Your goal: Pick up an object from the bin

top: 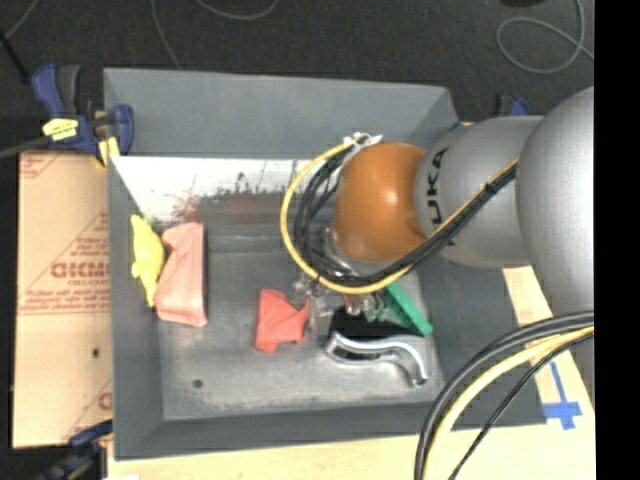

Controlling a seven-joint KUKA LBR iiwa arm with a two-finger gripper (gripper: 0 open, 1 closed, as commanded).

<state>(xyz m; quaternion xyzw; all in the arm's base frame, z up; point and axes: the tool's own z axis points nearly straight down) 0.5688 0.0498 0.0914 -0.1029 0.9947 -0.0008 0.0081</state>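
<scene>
The big grey arm (520, 198), its orange wrist cover to the fore, hangs low over the grey bin (300, 408). A pink spongy block (183, 273) lies at the left wall, well apart. A curved chrome fitting (385, 353) lies near the front. The tool (320, 318) is down just beside a red crumpled piece (278, 320) mid-floor, with a green piece (408, 310) behind and a small yellow piece (147, 256) far left. Open or closed, I cannot tell. To my eye it is settling for the grasp, likely on the red piece; next it must close firmly, then lift straight.
</scene>
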